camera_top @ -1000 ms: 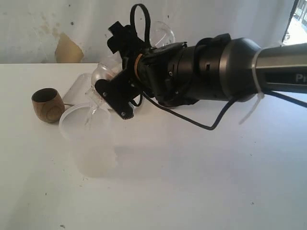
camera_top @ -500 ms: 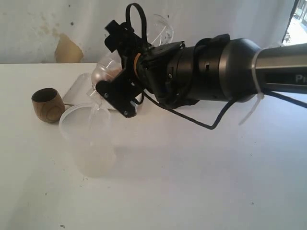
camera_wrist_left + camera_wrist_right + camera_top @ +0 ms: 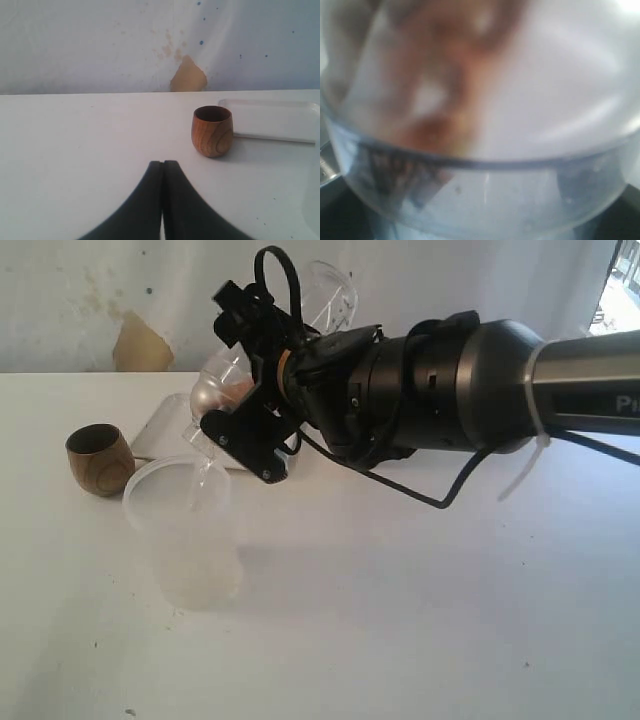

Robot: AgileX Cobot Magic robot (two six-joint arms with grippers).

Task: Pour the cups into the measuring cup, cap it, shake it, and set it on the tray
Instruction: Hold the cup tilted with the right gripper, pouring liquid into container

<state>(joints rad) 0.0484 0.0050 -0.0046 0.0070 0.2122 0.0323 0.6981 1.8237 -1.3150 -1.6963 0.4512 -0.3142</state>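
Note:
My right gripper (image 3: 246,375) reaches across to the left and is shut on the clear cup (image 3: 331,290), held tilted in the air above the table. In the right wrist view the clear cup (image 3: 485,195) fills the picture, with a blurred brown mass inside it. The brown wooden cup (image 3: 100,458) stands upright at the left; the white tray (image 3: 160,428) lies behind it. My left gripper (image 3: 163,163) is shut and empty, in the air over the table, a short way from the wooden cup (image 3: 212,131) and the tray (image 3: 272,120). I cannot pick out the steel tumbler.
A wide milky translucent tub (image 3: 186,530) stands upright just under and in front of the right gripper; its edge (image 3: 314,200) shows in the left wrist view. A pale wall with a tan patch (image 3: 140,343) backs the white table (image 3: 420,620).
The right gripper with the clear cup has shifted slightly up and to the left. The wooden cup, tub and tray have stayed in place.

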